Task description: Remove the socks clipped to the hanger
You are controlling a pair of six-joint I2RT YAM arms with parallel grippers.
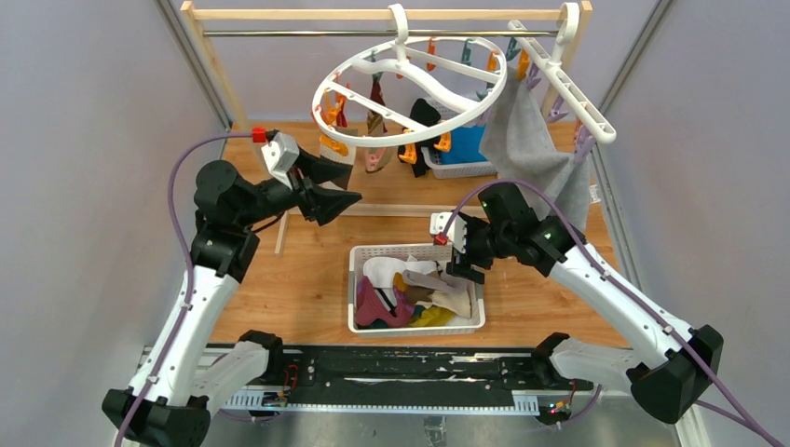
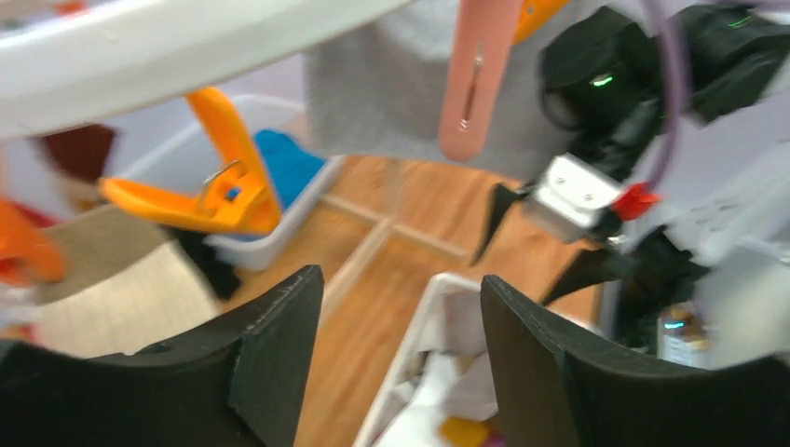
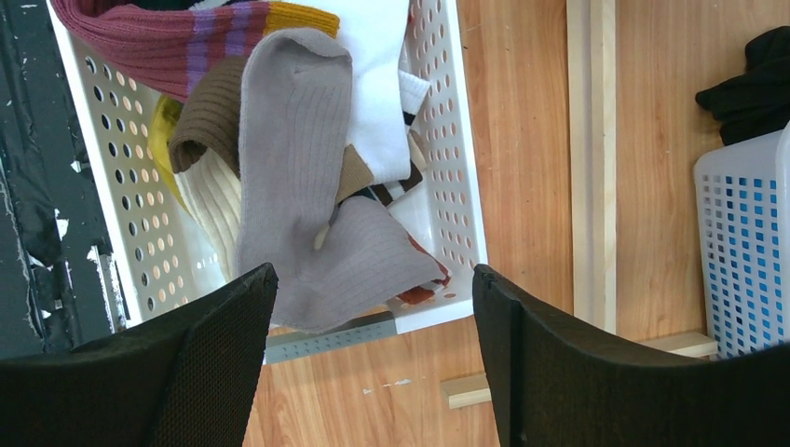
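The round white hanger [image 1: 410,93] hangs from the rail at the back, with several socks [image 1: 377,149] clipped under it by orange clips. My left gripper [image 1: 354,183] is open and empty, just below the hanger's near left rim. In the left wrist view [image 2: 401,289] an orange clip [image 2: 219,191] and a beige sock [image 2: 121,289] hang to its left, under the white ring [image 2: 140,47]. My right gripper [image 1: 463,268] is open over the white basket [image 1: 359,256]. In the right wrist view [image 3: 373,279] a grey sock [image 3: 307,186] lies loose over the basket rim [image 3: 93,168].
The white basket holds several loose socks. A large grey cloth [image 1: 536,140] hangs from a straight white clip rack [image 1: 564,79] at the back right. A white basket with blue contents [image 1: 461,154] stands behind, with a black sock [image 3: 755,84] beside it. Wooden slats cross the table.
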